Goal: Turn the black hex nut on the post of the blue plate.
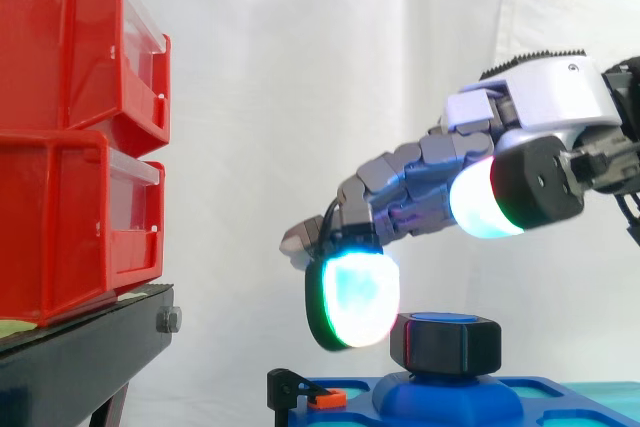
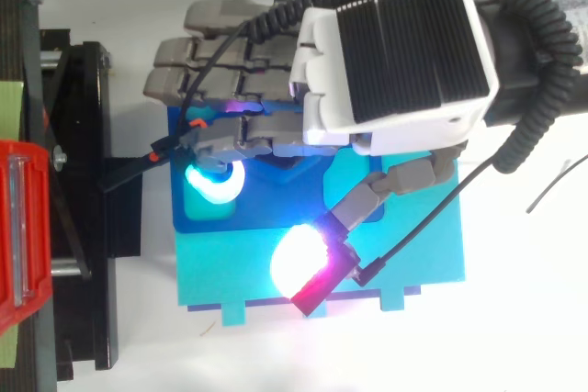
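A white tabletop (image 2: 524, 337) carries the blue plate (image 2: 266, 213), which lies flat near the middle of the top view. At nine o'clock from the plate, just beside its edge, is the black stand (image 1: 80, 347). Two red bins (image 1: 60, 137) sit stacked on the stand, and a green strip (image 1: 12, 327) shows beneath the lower bin.

The hex nut (image 1: 446, 345) stands on the plate (image 1: 565, 399); the plate lies right of the stand (image 1: 80, 357), which carries two stacked bins (image 1: 70, 137); the hand (image 1: 545, 107) hangs above the nut, one fingertip (image 1: 352, 297) just left of it.
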`<state>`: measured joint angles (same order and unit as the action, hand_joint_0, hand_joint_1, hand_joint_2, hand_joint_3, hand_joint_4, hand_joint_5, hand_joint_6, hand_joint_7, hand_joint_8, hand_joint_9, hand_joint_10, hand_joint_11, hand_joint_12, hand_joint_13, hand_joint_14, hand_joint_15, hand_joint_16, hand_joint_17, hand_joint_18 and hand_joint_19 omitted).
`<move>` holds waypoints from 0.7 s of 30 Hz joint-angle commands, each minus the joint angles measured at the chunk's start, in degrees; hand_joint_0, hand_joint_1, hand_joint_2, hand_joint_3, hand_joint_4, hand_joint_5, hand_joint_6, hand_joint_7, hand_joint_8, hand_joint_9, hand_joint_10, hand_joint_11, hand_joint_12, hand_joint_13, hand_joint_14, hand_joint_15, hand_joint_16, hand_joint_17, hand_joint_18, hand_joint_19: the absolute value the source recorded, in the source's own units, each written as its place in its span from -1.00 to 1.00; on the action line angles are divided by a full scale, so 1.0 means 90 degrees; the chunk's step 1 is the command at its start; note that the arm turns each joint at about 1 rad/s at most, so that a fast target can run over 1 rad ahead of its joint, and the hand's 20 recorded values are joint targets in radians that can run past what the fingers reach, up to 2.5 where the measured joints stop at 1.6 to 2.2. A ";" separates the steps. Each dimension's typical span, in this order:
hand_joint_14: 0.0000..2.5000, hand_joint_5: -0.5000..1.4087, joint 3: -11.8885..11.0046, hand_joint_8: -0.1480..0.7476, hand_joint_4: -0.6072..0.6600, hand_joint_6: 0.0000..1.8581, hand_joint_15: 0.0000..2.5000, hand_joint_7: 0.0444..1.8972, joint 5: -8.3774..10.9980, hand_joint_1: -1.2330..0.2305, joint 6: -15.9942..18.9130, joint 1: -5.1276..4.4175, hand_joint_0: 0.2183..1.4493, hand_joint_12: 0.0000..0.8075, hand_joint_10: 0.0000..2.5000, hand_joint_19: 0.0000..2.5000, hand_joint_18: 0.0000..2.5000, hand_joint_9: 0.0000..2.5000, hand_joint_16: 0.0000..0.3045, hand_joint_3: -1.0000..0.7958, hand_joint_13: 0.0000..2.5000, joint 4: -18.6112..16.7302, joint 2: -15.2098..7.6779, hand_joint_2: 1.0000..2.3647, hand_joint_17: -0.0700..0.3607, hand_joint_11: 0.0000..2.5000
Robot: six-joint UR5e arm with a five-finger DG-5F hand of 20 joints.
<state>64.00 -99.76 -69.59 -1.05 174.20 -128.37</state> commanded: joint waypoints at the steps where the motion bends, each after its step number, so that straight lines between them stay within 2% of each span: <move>1: -1.00 -0.70 0.0164 -0.15 0.28 -0.46 -0.97 0.16 0.0001 0.25 0.0017 -0.0011 -0.59 -0.09 -1.00 -0.93 -1.00 -0.91 -0.62 -0.44 -0.91 -0.0263 0.0006 -1.00 -0.07 -0.97; 13: -1.00 -0.70 0.0174 -0.14 0.28 -0.46 -0.97 0.16 -0.0019 0.25 0.0066 -0.0001 -0.59 -0.09 -1.00 -0.93 -1.00 -0.91 -0.62 -0.44 -0.91 -0.0273 0.0006 -1.00 -0.07 -0.97; 21: -1.00 -0.70 0.0174 -0.15 0.28 -0.46 -0.97 0.15 -0.0077 0.25 0.0027 0.0048 -0.59 -0.09 -1.00 -0.93 -1.00 -0.91 -0.62 -0.44 -0.91 -0.0283 -0.0004 -1.00 -0.07 -0.97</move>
<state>65.53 -100.19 -69.25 -0.77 171.69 -128.36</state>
